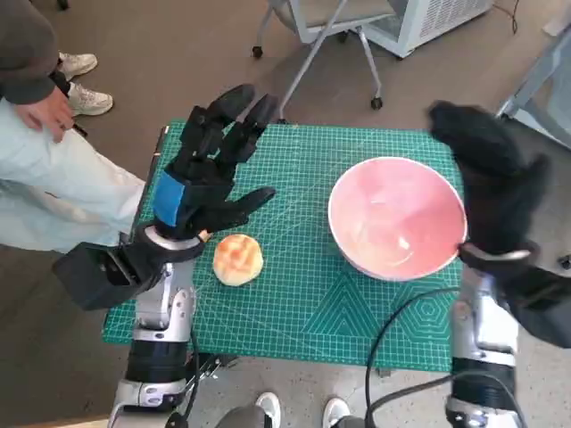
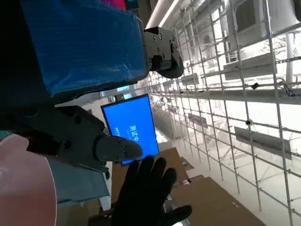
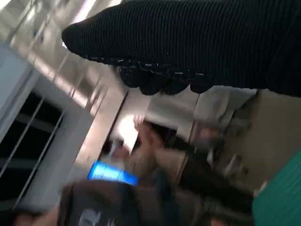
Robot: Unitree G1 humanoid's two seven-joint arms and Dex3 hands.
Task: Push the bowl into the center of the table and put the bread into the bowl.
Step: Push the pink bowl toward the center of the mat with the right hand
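A pink bowl (image 1: pixel 398 217) stands on the right part of the green cutting mat (image 1: pixel 303 294), empty. A round golden bread roll (image 1: pixel 238 259) lies on the mat at the left. My left hand (image 1: pixel 207 165) is raised above the mat's left side, just behind the bread, fingers spread, holding nothing. My right hand (image 1: pixel 495 183) in its black glove is raised at the bowl's right rim, fingers up and apart, empty. In the left wrist view the pink bowl's edge (image 2: pixel 21 188) and the gloved right hand (image 2: pixel 146 197) show. The right wrist view shows the glove (image 3: pixel 197 44), a corner of the mat and the blurred room beyond.
A person in pale trousers (image 1: pixel 53 192) sits close to the table's left side, one hand near the knee. A wheeled chair base (image 1: pixel 321 45) stands beyond the far edge. Feet (image 1: pixel 303 412) show below the near edge. A cable (image 1: pixel 401 339) hangs by my right forearm.
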